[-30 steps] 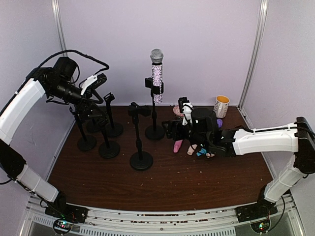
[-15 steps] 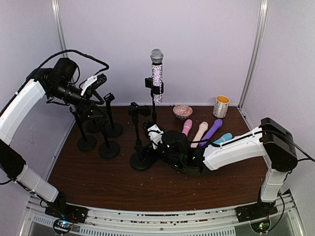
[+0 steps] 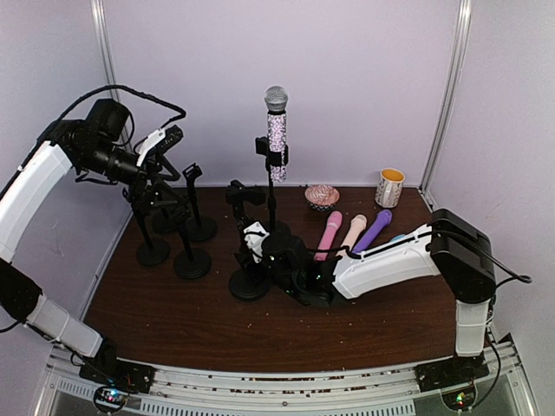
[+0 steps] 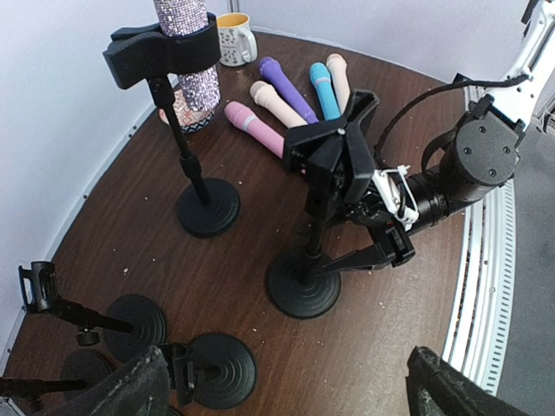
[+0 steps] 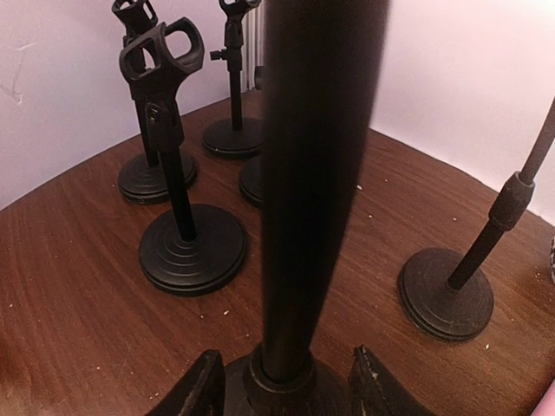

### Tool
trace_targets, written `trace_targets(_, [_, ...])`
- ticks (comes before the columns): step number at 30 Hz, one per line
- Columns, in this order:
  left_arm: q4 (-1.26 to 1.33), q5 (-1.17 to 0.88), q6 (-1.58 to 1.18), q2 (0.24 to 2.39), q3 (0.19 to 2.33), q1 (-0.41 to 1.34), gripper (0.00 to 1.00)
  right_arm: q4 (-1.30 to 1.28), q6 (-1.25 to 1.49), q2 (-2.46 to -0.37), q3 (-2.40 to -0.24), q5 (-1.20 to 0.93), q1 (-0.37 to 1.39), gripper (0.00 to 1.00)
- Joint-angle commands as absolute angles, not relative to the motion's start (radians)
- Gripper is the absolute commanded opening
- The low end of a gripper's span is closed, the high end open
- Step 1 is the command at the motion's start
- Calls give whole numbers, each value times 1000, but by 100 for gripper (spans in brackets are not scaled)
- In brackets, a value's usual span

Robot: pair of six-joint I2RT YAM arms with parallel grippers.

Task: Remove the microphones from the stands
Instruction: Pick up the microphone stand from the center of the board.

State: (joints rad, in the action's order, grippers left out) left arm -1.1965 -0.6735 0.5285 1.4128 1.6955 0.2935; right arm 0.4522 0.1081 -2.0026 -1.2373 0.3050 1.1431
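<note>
The glittery microphone (image 3: pixel 277 139) (image 4: pixel 186 52) stands upright in the clip of the back centre stand (image 3: pixel 272 232) (image 4: pixel 208 206). My left gripper (image 3: pixel 171 139) (image 4: pixel 286 386) hangs open, high at the left, well away from it and holding nothing. My right gripper (image 3: pixel 252 249) (image 5: pixel 286 386) lies low on the table, its fingers on either side of the pole of an empty front stand (image 3: pixel 249 284) (image 5: pixel 312 173) just above the base. A gap shows on both sides, so the jaws are open.
Several loose microphones, pink (image 3: pixel 328 234), beige and purple (image 3: pixel 374 230), lie right of the stands. A mug (image 3: pixel 390 187) and a pink cupcake-like thing (image 3: pixel 321 196) sit at the back right. More empty stands (image 3: pixel 192 263) crowd the left.
My right arm has swept left from the loose microphones to the empty front stand, and its jaws now straddle the pole near the base. The left gripper has risen slightly.
</note>
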Motion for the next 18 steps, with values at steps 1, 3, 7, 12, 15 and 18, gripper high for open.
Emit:
trace_targets(1, [-1161, -686, 515, 1388, 1728, 287, 98, 449, 113, -2013, -1244, 356, 1144, 42])
trace_targets(3, [-1161, -685, 513, 1388, 1731, 288, 98, 454, 113, -2013, -1243, 352, 1144, 30])
trace_targets(7, [-1161, -677, 509, 1382, 1716, 287, 98, 464, 109, -2006, -1245, 339, 1146, 8])
trace_targets(12, [-1157, -675, 507, 1364, 1675, 286, 98, 465, 112, -1980, -1240, 332, 1148, 0])
trace_targets(15, [-1123, -705, 494, 1339, 1585, 286, 97, 470, 113, -1934, -1235, 320, 1148, 0])
trace_targets(18, [-1085, -798, 496, 1305, 1474, 287, 83, 444, 137, -1866, -1261, 283, 1147, 0])
